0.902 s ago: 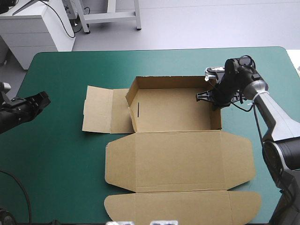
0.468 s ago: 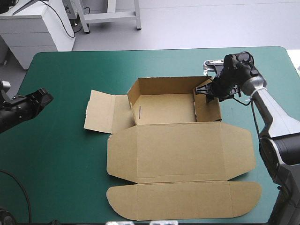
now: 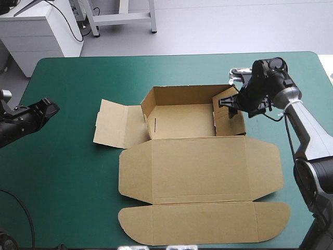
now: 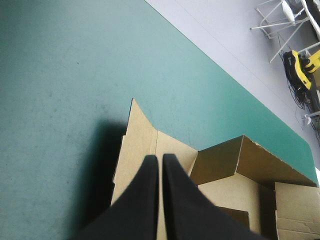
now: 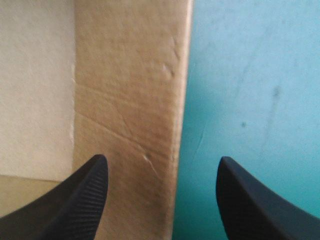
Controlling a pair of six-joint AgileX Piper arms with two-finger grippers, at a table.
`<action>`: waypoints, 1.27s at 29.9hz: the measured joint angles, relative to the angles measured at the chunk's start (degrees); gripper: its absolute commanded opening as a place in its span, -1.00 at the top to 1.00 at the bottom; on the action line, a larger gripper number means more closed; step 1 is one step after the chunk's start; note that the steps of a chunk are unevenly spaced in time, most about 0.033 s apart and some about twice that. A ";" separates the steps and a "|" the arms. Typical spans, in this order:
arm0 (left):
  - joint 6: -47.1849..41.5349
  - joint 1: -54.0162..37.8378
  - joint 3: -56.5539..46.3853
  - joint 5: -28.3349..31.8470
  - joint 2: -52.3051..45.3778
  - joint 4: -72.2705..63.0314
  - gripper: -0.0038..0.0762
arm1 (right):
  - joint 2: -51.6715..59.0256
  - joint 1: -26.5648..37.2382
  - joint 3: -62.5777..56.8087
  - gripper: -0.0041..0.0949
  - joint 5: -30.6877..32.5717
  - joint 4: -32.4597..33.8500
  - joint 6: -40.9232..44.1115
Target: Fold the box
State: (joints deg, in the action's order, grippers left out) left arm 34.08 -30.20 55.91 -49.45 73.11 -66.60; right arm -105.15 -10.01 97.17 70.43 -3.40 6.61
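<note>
Brown box (image 3: pixel 182 120): in the middle of the teal-green cover (image 3: pixel 67 177), open on top, with the back wall and left wall raised.
Lid (image 3: pixel 200 166): raised off the cover on the near side of the box; its end strip lies near the table's near edge.
Flap (image 3: pixel 112 124): flat on the cover, to the left of the box.
Right wall (image 3: pixel 231 125): raised and, it seems, tilted inward.
Right gripper (image 3: pixel 227 101): at the far right corner of the box, fingers wide apart. In the wrist view the right wall's edge stands between them. I cannot tell if a finger touches the board.
Left gripper (image 3: pixel 48 109): over the cover near the table's left edge, well apart from the box. Its fingers are pressed together and hold nothing, and it points toward the flap.
</note>
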 measured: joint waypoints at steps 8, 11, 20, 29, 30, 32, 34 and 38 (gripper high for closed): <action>0.00 0.00 0.00 -0.07 0.00 -0.04 0.89 | 0.69 -0.16 -10.67 -0.26 -1.57 -1.95 0.15; 0.00 0.00 0.00 -0.07 0.00 -0.04 0.89 | 0.69 -0.16 -11.39 -0.24 -2.70 -3.31 -0.02; 0.42 0.00 0.00 0.92 0.00 0.01 0.89 | 0.70 -0.16 -11.11 0.92 -2.97 -4.34 -2.63; 8.17 0.00 0.00 3.99 1.77 -0.05 0.89 | 5.24 -0.16 -2.99 0.92 -0.33 -4.89 -6.61; 8.83 0.00 0.00 4.15 2.45 -0.09 0.89 | 7.02 -0.16 -2.78 0.92 -0.26 -5.52 -7.44; 9.48 0.00 0.00 4.37 4.02 -0.09 0.89 | 10.59 -0.16 -2.60 0.92 -0.02 -6.37 -9.10; 9.86 0.00 0.00 4.48 5.83 -0.14 0.89 | 14.64 -0.16 -2.48 0.92 0.51 -6.66 -10.31; 11.21 0.00 0.00 4.48 9.47 -0.22 0.89 | 21.44 -0.16 -2.28 0.92 0.72 -7.19 -12.62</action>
State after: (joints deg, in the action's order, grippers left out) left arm 45.29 -30.20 55.91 -44.97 82.57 -66.82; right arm -83.71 -10.17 94.89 71.16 -10.59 -6.01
